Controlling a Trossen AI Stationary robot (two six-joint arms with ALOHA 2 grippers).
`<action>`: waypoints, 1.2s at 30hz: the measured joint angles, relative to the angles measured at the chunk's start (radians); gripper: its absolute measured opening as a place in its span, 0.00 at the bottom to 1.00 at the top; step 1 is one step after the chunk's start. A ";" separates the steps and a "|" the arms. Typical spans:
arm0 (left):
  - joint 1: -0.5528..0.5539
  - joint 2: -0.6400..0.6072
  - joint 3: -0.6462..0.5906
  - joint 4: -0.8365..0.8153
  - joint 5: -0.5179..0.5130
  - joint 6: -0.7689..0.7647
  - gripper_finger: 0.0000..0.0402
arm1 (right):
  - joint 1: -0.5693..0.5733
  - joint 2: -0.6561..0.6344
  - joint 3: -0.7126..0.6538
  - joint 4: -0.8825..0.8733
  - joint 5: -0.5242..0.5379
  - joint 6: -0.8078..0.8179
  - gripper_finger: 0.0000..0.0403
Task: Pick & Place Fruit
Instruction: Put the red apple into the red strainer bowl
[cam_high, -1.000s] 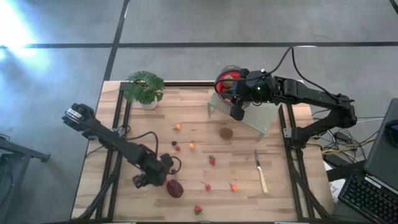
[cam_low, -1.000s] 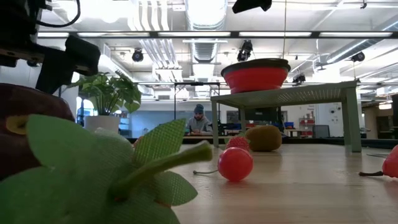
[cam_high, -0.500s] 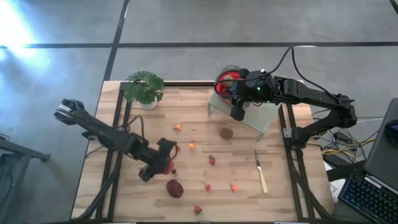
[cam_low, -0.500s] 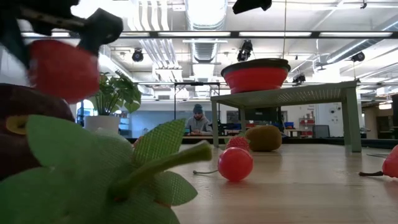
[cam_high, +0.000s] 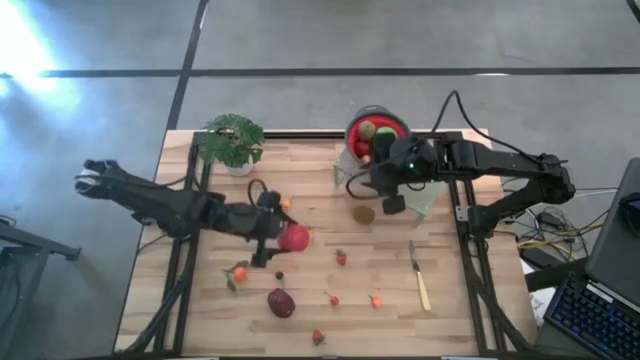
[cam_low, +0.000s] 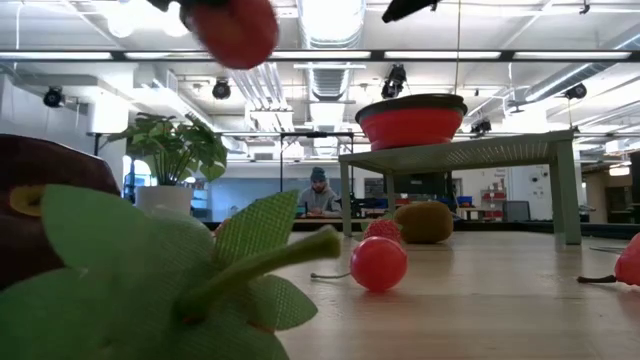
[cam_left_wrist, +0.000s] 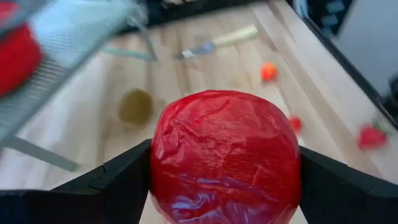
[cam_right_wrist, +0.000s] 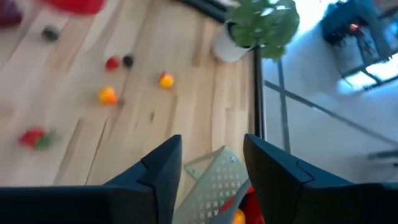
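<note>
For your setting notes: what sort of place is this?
Probably a robotics lab in an open-plan workspace: exposed ceiling ducts, a person at a desk beyond the table, and a keyboard beside it.

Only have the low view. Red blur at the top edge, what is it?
Observer: An apple, gripped in the left claw, up in the air over mid-table.
Operator: And the other arm?
Observer: The right claw is open and empty, over the rack.
Operator: Anything in the bowl? I only see its side.
Observer: Yes, the bowl holds several pieces of fruit, some of them green.
</note>
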 joint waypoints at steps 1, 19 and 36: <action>0.017 -0.004 0.000 0.018 -0.001 -0.003 0.83 | 0.006 0.000 0.000 -0.013 0.000 -0.021 0.45; 0.167 -0.009 0.000 0.148 0.003 -0.021 0.83 | 0.015 -0.001 0.003 0.021 0.136 -0.117 0.80; 0.176 -0.009 0.000 0.330 0.003 -0.012 0.83 | 0.015 0.000 0.005 0.108 0.124 -0.310 0.87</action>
